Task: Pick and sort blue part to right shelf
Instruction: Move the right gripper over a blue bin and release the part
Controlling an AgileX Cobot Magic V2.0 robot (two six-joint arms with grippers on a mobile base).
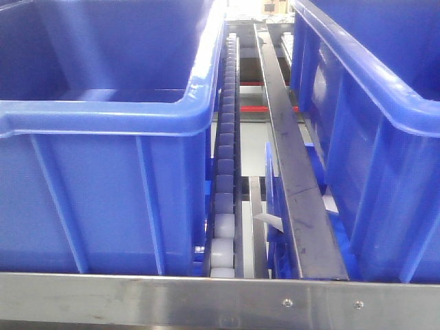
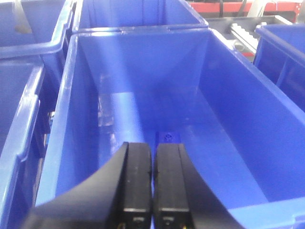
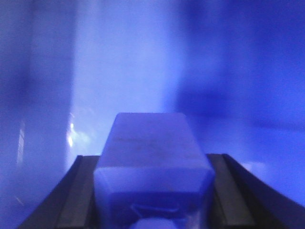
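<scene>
Counted, in the front view, two large blue bins, the left bin (image 1: 103, 110) and the right bin (image 1: 371, 89), well apart, with one roller track (image 1: 225, 137) and one dark metal rail (image 1: 289, 151) between them; saw neither arm there. Found the left fingers (image 2: 138, 176) pressed flat together, clamped on nothing, hanging over an open blue bin (image 2: 62, 119). Noted one small blue block (image 2: 167, 137) on that bin's floor, just beyond the left fingertips and a shade right of them; could not tell from this view whether it had the low nub or the larger cap. Moving rightward, found the right fingers (image 3: 78, 191) one on either side of one blue part (image 3: 152, 157), clamped on its flanks. Saw its long axis running straight ahead along the fingers, away from the wrist, boxy body forward, surrounded by blurred blue walls, probably the inside of a bin. Judged the right arm the only one that mattered for placing: part already in its grip, so the coming move looked like a matter of setting down and letting go, not of reaching. Total: two pairs of fingers, one held part, one loose block.
</scene>
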